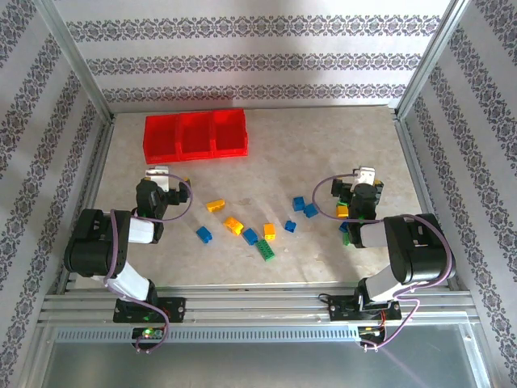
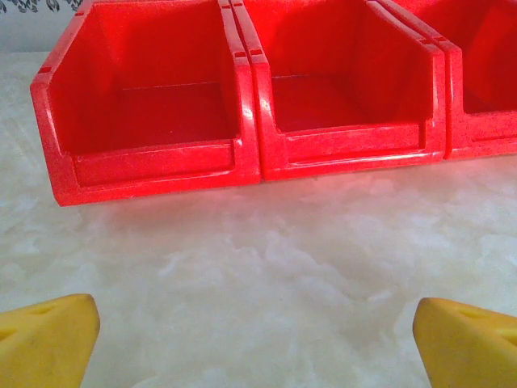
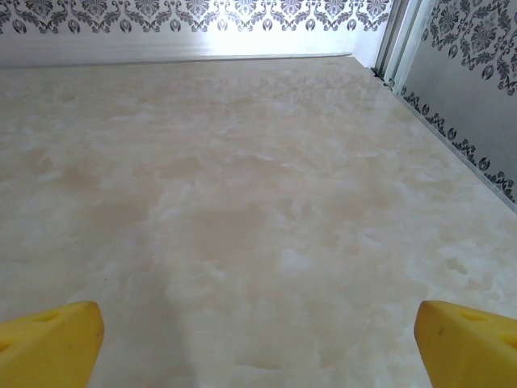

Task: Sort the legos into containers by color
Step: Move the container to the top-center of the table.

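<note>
The legos lie scattered on the table's middle: yellow-orange ones (image 1: 233,225), blue ones (image 1: 299,204) and a green one (image 1: 266,250), with a few more beside the right arm (image 1: 343,212). The containers (image 1: 195,134) are red bins joined in a row at the back left, and they look empty in the left wrist view (image 2: 153,162). My left gripper (image 1: 168,178) faces them from a short way off, open (image 2: 257,339), with bare table between its yellow fingers (image 2: 48,339). My right gripper (image 1: 361,179) is open (image 3: 258,343) over bare table.
A metal frame with patterned walls encloses the table; its right rail (image 3: 404,48) runs close to the right arm. Bare tabletop (image 1: 323,145) stretches between the bins and the right wall.
</note>
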